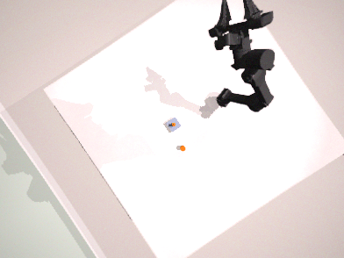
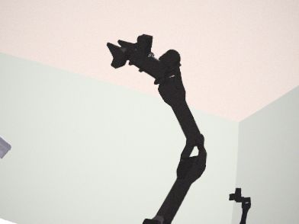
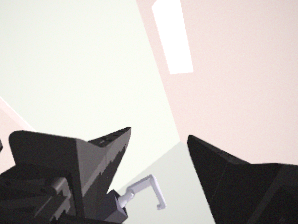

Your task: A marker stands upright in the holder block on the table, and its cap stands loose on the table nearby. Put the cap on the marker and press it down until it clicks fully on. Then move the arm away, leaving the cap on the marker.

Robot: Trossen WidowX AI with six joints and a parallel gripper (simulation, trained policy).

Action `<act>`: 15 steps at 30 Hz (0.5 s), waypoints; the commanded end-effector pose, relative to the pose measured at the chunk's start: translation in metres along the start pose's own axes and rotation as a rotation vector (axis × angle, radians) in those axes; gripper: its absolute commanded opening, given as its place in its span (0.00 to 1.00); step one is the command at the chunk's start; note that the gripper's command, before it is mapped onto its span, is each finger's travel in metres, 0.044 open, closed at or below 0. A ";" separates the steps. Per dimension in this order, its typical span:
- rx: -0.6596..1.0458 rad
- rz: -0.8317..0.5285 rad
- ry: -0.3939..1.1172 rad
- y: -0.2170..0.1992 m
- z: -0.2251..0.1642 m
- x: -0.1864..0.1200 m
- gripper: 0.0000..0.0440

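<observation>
2 fingers open, cap [image 1: 182, 148] well apart on tbl.

In the exterior view, pale green walls [image 2: 84, 145] [image 3: 75, 60] meet a pinkish ceiling [image 2: 114, 19] [image 3: 240, 75]. A pale grey fitting [image 2: 4, 147] is cut off at the left edge. The wrist view shows a bright white panel [image 3: 174, 40] and a pale grey hooked bar [image 3: 154, 184].

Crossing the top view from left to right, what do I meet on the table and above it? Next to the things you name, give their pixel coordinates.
Holder block [image 1: 176, 127], loose orange cap [image 1: 182, 148], arm's base [image 1: 223, 97], with the open gripper [image 1: 237, 3] [image 2: 113, 43] [image 3: 159, 136] up at the top edge; its place against the base is unclear, as they overlap left to right.
</observation>
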State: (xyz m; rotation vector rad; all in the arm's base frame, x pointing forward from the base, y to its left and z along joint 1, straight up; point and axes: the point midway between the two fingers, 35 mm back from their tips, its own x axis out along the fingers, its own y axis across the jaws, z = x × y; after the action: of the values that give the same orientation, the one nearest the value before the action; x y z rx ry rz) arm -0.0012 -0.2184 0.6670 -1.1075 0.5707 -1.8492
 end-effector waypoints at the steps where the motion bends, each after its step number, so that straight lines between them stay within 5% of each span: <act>1: 0.014 0.044 -0.003 0.014 0.003 0.002 0.69; 15: 0.056 0.196 -0.027 0.061 0.019 0.001 0.69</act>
State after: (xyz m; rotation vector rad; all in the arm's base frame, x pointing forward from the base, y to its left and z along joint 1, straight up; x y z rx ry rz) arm 0.0352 -0.2445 0.6385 -1.0220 0.5826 -1.6963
